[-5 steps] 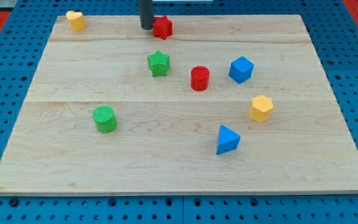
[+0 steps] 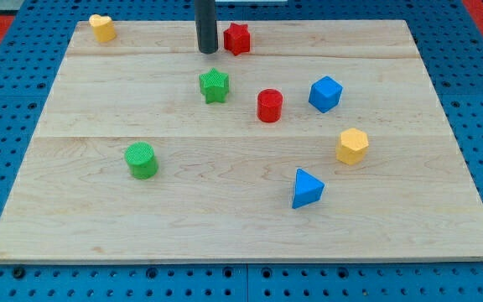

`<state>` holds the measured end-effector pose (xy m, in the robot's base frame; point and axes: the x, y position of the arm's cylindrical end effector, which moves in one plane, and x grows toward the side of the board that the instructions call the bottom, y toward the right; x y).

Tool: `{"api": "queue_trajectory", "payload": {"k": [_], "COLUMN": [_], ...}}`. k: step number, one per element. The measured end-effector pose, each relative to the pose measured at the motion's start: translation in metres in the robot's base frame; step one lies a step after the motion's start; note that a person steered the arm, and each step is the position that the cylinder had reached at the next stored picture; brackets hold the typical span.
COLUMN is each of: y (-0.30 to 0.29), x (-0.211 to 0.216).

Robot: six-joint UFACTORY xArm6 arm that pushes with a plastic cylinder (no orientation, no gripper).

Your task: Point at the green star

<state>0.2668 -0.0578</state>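
The green star (image 2: 214,85) lies on the wooden board (image 2: 141,226) left of centre, in its upper half. My tip (image 2: 206,50) stands just above the star toward the view's top, a short gap apart from it. A red star (image 2: 237,39) lies just to the right of my rod, close to it. No gripper is fitted.
A red cylinder (image 2: 269,106) and a blue cube (image 2: 325,93) lie right of the green star. A yellow hexagonal block (image 2: 352,145) and a blue triangular block (image 2: 307,188) lie lower right. A green cylinder (image 2: 142,159) lies lower left, a yellow heart (image 2: 101,28) at top left.
My tip has moved down the view toward the green star. The red star has shifted to the right by a small amount.
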Motion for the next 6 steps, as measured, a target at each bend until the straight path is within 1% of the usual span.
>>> {"api": "queue_trajectory", "payload": {"k": [3, 5, 6], "y": [-0.045, -0.047, -0.023], "x": [0.071, 0.116, 0.119]}}
